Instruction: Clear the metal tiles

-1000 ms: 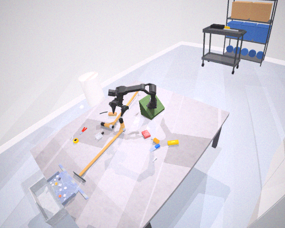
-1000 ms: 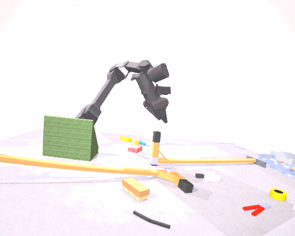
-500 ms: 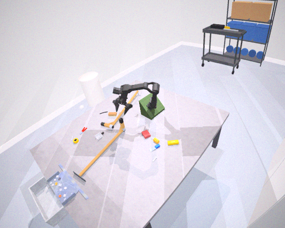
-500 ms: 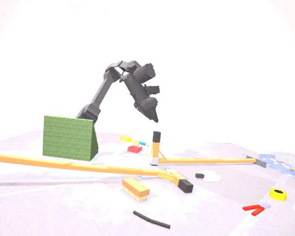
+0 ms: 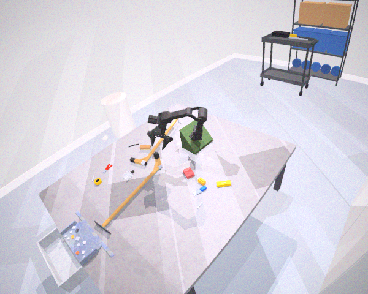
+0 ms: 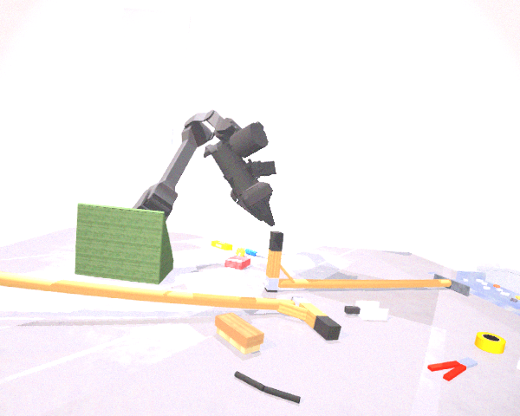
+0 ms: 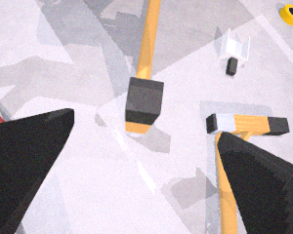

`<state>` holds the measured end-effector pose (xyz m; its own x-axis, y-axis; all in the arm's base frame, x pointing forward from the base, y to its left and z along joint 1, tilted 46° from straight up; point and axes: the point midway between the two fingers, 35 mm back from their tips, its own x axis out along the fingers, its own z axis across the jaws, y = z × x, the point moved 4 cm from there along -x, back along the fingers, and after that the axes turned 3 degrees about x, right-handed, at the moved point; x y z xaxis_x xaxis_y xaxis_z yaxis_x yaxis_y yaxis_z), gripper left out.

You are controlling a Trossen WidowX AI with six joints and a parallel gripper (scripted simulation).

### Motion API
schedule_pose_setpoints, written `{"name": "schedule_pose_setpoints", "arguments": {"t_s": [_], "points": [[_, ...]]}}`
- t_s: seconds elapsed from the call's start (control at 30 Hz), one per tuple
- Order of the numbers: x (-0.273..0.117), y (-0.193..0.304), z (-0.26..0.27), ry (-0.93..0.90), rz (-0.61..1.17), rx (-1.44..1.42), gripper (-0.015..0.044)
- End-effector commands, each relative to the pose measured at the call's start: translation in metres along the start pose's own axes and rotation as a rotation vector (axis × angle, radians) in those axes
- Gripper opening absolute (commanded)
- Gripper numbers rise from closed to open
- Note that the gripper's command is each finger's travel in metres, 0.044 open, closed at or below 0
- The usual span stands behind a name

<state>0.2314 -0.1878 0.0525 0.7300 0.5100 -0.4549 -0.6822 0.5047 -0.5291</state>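
Long scraper (image 5: 127,202) (image 6: 367,283) (image 7: 148,46) is down on the table (image 5: 247,196) (image 6: 386,380), its dark blade (image 5: 102,227) (image 6: 452,285) nr the steel bench plate (image 5: 91,234) (image 6: 468,282), the black-tipped grip (image 5: 157,159) (image 6: 274,262) (image 7: 145,102) standing upright at the other end. Gripper (image 5: 158,146) (image 6: 269,221) (image 7: 149,128) is above the table, fingers wide apart w/ nothing btwn them; in wrist view the grip tip shows btwn the fingertips, but ext. view has it below them, not touching. Arm's mounted on a green wedge block (image 5: 187,141) (image 6: 117,242).

Tiles (image 5: 72,236) (image 6: 497,285), mostly white + a few yellow, orange & dark, are on the plate; catch box (image 5: 48,260) (image 6: 511,274) sits at its far end, past the table edge. 2nd long-handled tool (image 5: 153,149) (image 6: 117,293) (image 7: 227,195) lies alongside, its grip flat on the table. Wood-backed brush (image 5: 145,147) (image 6: 238,332) nr that one, thin black rod (image 5: 133,145) (image 6: 267,387) close by. Yellow tape roll (image 5: 97,181) (image 6: 490,342) (image 7: 290,15) & red-handled pliers (image 5: 108,166) (image 6: 447,367) nr each other; red box (image 5: 188,173) (image 6: 237,262) on the scraper's other side
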Motion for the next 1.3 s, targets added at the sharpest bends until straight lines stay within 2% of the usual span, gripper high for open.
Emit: {"name": "schedule_pose_setpoints", "arguments": {"t_s": [0.0,1.27], "points": [[0.010,0.008,0.002,-0.005,-0.005,0.004,0.0440],[0.066,0.010,-0.001,0.004,0.003,0.002,0.0440]]}}
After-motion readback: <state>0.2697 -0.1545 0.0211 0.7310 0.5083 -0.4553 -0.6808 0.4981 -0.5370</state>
